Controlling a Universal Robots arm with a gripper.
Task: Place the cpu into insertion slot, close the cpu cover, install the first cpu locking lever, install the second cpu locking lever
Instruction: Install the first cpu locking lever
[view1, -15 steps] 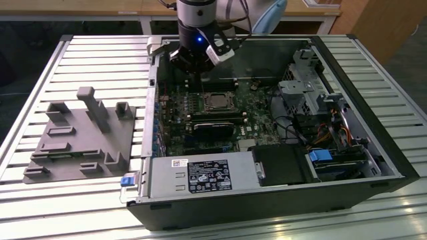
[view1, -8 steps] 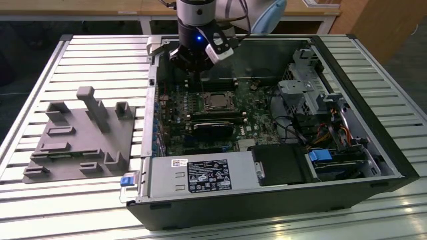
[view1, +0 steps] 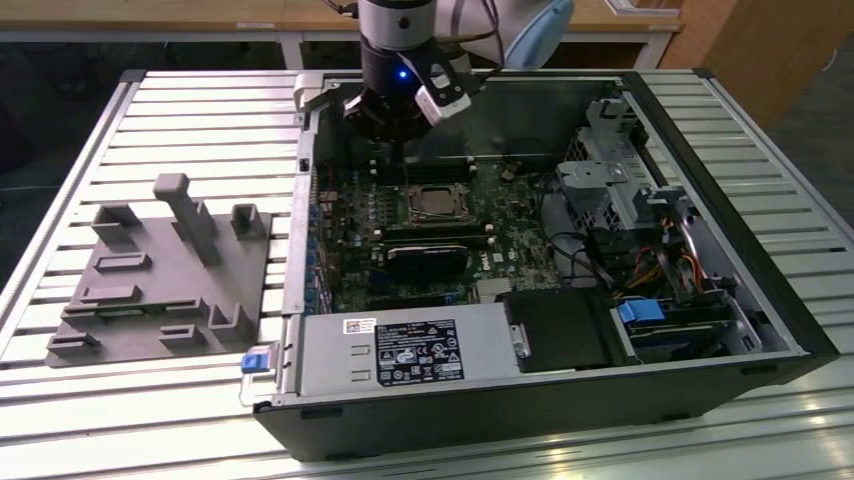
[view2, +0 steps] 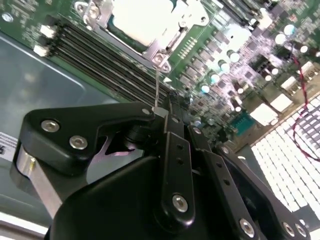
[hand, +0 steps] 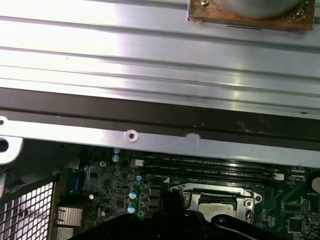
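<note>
One gripper (view2: 158, 113), jaws pinched narrow on a single locking lever (view2: 157, 87), hangs near one cpu (view2: 140, 20) lying under its one closed cpu cover (view2: 161, 46).

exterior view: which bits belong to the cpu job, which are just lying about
Job: cpu, cpu cover, locking lever, gripper.
Lying about: grey fixture tray, memory slots, power supply.
</note>
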